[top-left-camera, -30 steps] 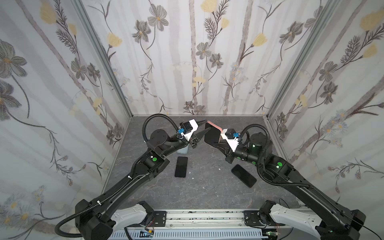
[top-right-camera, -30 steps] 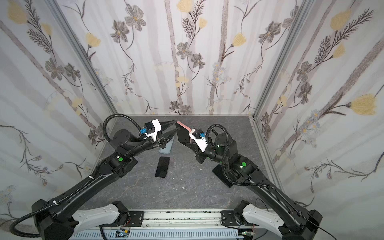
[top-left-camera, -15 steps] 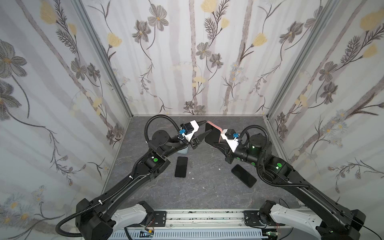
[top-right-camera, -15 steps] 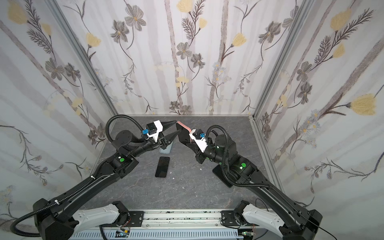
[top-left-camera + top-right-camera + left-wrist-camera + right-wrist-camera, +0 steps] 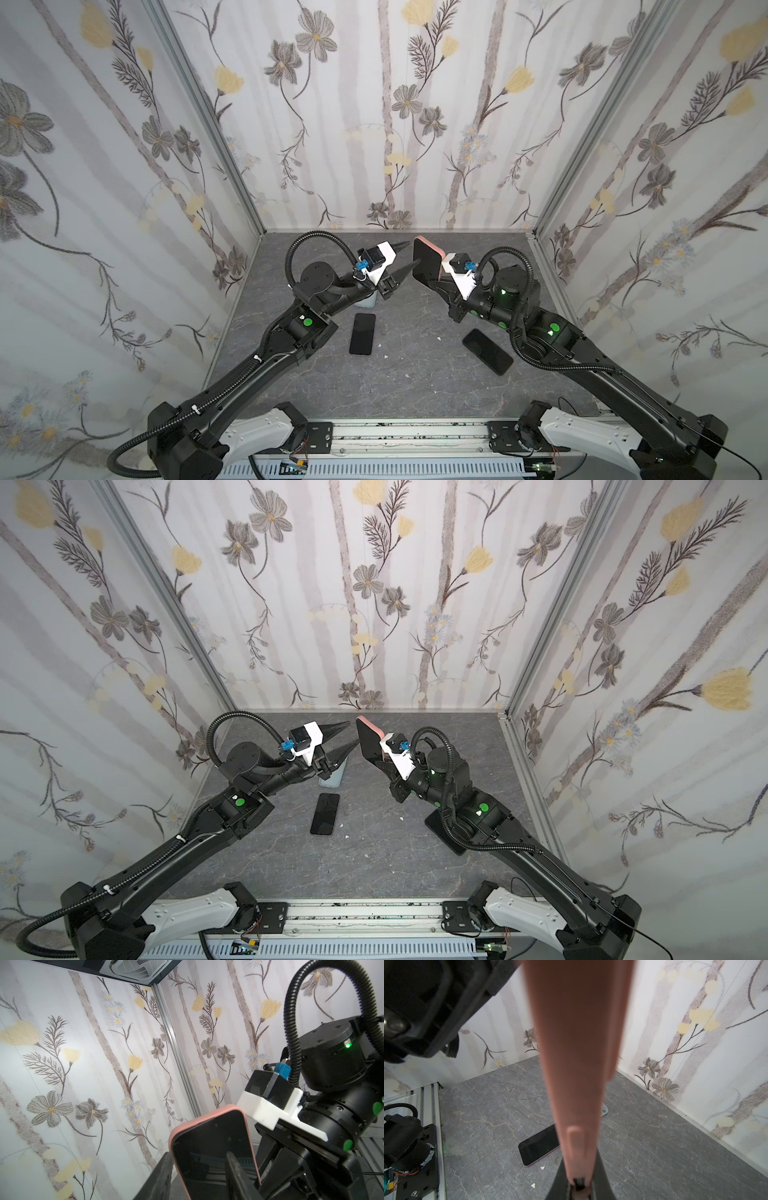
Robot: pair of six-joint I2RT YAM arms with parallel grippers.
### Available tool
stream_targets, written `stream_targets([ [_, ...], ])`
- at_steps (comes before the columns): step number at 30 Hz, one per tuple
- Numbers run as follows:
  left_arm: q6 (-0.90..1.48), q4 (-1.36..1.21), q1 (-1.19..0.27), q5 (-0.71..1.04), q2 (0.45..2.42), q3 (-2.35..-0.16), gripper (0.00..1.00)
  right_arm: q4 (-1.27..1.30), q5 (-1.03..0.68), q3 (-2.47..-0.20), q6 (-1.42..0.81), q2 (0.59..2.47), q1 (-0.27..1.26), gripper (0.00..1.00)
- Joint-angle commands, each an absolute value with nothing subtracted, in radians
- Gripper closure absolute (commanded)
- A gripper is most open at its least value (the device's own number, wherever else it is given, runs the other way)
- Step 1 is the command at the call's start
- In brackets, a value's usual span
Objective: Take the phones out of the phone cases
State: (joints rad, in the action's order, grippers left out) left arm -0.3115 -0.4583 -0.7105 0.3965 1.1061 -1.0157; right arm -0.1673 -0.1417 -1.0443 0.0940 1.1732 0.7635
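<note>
A phone (image 5: pixel 424 266) (image 5: pixel 368 746) in a pink phone case (image 5: pixel 199 1118) is held upright above the table, its dark screen (image 5: pixel 214 1147) facing the left arm. My right gripper (image 5: pixel 440 283) (image 5: pixel 380 763) (image 5: pixel 579 1184) is shut on the case's lower end, and the case's pink side (image 5: pixel 577 1064) rises from its jaws. My left gripper (image 5: pixel 414 252) (image 5: pixel 352 732) (image 5: pixel 198 1154) is open at the phone's upper part. One of its fingers stands in front of the screen, the other just past the case's edge. I cannot tell whether either finger touches.
A bare black phone (image 5: pixel 363 333) (image 5: pixel 325 813) (image 5: pixel 539 1147) lies flat mid-table. Another dark phone (image 5: pixel 487 351) lies under the right arm. A pale blue-grey case (image 5: pixel 368 300) (image 5: pixel 334 773) rests under the left wrist. Flowered walls close in three sides.
My left gripper has stayed in about the same place beside the held phone. The right gripper has turned a little and tilted the phone.
</note>
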Motion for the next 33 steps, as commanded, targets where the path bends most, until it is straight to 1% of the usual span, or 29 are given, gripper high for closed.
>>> stream_targets([
  [1, -0.313, -0.471, -0.710, 0.411, 1.104, -1.023, 0.58, -0.110, -0.188, -1.058, 0.095, 1.177, 0.765, 1.00],
  [20, -0.317, -0.472, -0.710, 0.413, 1.115, -1.026, 0.60, -0.138, -0.228, -1.075, 0.112, 1.200, 0.769, 1.00],
  [29, -0.328, -0.471, -0.711, 0.361, 1.110, -1.025, 0.60, -0.127, -0.166, -1.058, 0.108, 1.183, 0.770, 1.00],
  [33, -0.331, -0.471, -0.710, 0.352, 1.111, -1.023, 0.60, -0.124, -0.171, -1.060, 0.108, 1.183, 0.770, 1.00],
])
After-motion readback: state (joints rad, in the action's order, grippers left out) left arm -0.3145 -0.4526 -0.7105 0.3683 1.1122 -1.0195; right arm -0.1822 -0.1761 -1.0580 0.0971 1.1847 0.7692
